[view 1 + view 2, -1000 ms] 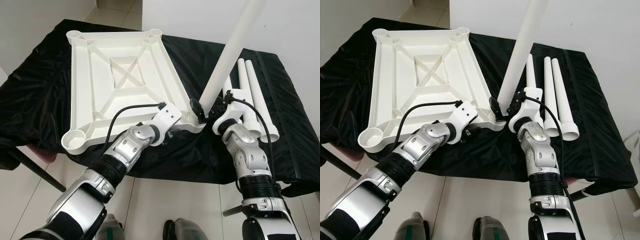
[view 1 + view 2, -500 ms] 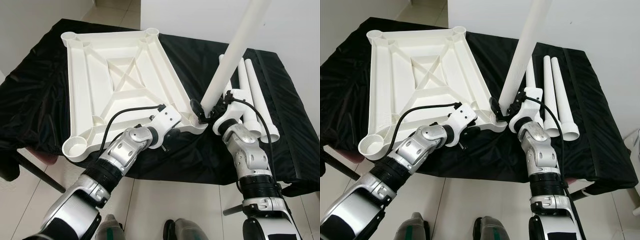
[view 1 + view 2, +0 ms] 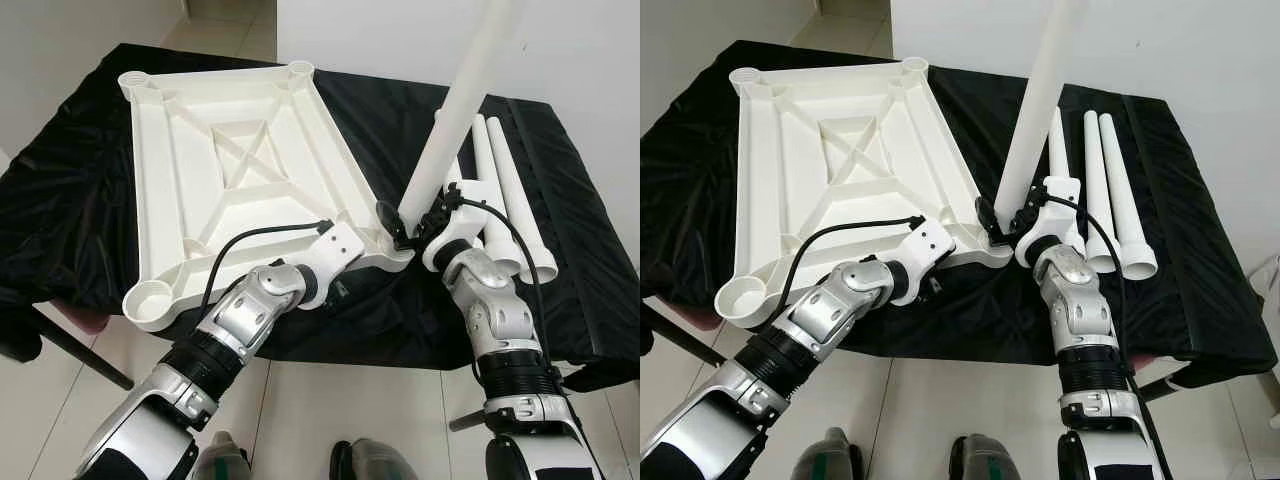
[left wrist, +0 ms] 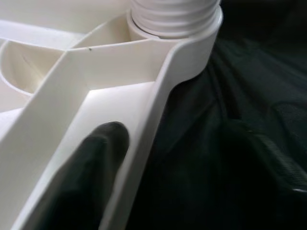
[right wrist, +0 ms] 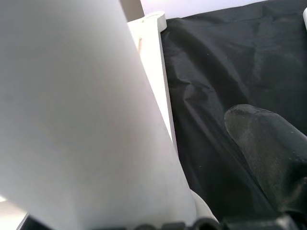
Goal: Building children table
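Note:
The white tabletop [image 3: 170, 200] lies upside down on the black-covered table. My left gripper [image 3: 340, 268] is open around its near rim, close to the near right corner. One finger [image 4: 91, 163] sits inside the rim and the other outside over the cloth. A long white leg [image 3: 450, 120] stands tilted in that corner's socket, and its threaded end [image 4: 175, 14] shows in the left wrist view. My right gripper [image 3: 408, 225] is open around the leg's base. In the right wrist view one finger [image 5: 268, 143] stands apart from the leg [image 5: 81, 110].
Three more white legs [image 3: 510, 190] lie side by side on the black cloth [image 3: 60, 200] to the right of the tabletop. An empty round socket [image 3: 150, 298] sits at the near left corner, at the table's front edge. Tiled floor lies below.
The tabletop has turned a little about its near right corner, its far end swinging left. My left arm has shifted with it. The leg and right gripper have barely moved.

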Tool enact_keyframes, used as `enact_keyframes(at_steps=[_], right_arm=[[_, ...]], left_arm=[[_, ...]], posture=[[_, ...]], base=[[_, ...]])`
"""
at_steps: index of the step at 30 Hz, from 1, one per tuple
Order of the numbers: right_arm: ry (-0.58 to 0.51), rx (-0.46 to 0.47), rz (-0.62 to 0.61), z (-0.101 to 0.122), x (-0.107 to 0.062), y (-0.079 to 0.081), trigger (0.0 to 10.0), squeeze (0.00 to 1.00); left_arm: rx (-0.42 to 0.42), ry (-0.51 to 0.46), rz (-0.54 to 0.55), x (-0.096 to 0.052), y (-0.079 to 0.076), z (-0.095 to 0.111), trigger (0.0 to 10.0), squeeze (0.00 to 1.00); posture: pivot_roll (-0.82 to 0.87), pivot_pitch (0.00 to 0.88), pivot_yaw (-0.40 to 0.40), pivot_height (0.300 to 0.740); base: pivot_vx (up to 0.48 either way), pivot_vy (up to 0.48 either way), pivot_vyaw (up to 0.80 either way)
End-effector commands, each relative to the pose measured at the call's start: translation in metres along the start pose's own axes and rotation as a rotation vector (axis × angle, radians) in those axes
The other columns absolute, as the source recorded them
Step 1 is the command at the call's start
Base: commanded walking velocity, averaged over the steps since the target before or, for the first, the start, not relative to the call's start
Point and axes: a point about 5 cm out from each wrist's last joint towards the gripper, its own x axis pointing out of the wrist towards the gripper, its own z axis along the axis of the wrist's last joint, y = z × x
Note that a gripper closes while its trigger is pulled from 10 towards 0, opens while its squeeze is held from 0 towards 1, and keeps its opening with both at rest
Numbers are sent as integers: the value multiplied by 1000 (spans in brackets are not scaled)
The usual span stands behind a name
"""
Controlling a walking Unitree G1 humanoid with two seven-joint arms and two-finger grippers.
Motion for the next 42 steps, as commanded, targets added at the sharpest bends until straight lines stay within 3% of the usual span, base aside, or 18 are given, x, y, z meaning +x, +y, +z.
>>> enact_keyframes(at_steps=[1, 3, 4, 5, 6, 10, 11, 12, 13, 16, 17, 22, 23, 42], right_arm=[[1, -5, -8, 1, 0, -4, 10000, 0], [1, -5, -8, 0, 0, -4, 10000, 0], [1, -5, -6, 1, 1, -4, 10000, 0], [1, -5, -6, 1, 1, -4, 10000, 0], [0, -3, -4, 1, 1, -4, 10000, 0], [0, -1, 0, 1, 1, -4, 10000, 0], [0, -1, 0, 0, 1, -4, 10000, 0], [0, -1, 0, 0, 1, -4, 10000, 0], [0, -1, 1, 1, 1, -4, 10000, 0], [0, -2, 2, 1, 1, -4, 10000, 0], [-1, -2, 3, 1, 2, -4, 10000, 0], [1, -11, 23, 1, 3, -4, 10000, 0], [2, -16, 37, 1, 3, -4, 10000, 0], [12, -64, 276, -5, 6, -4, 10000, 0]], left_arm=[[-10, 57, -42, 0, -2, -10, 10000, 569], [-11, 55, -42, 0, -2, -10, 10000, 569], [-2, 63, -29, 0, 0, -9, 7451, 0], [-2, 63, -29, 0, 0, -9, 7451, 0], [0, 56, -23, 0, 2, -7, 0, 0], [2, 38, -24, -1, 5, 0, 0, 0], [9, 37, -32, -2, 4, 1, 4000, 0], [9, 37, -32, -2, 4, 1, 4000, 0], [0, 41, -29, -1, 4, 1, 10000, 0], [2, 44, -27, -1, 5, 1, 10000, 0], [-10, 34, -27, -2, 5, 3, 0, 0], [2, 20, -44, -3, 5, 6, 0, 0], [13, 29, -34, -3, 6, 6, 10000, 0], [16, 11, 4, -6, 14, 14, 10000, 0]], posture=[[-39, 20, -30, 740], [-39, 20, -30, 740], [-36, 28, -30, 740], [-36, 28, -30, 740], [-36, 28, -30, 740], [-37, 29, -27, 740], [-37, 29, -27, 740], [-37, 29, -27, 740], [-37, 31, -26, 740], [-37, 28, -27, 740], [-36, 29, -28, 740], [-30, 28, -33, 740], [-29, 29, -34, 740], [-21, 26, -50, 740]], base=[[0, 0, 0], [0, 0, 0], [0, 0, 0], [0, 0, 0], [0, 0, 0], [0, 0, 0], [0, 0, 0], [0, 0, 0], [0, 0, 0], [0, 0, 0], [0, 0, 0], [0, 0, 0], [0, 0, 0], [0, 0, 0]])
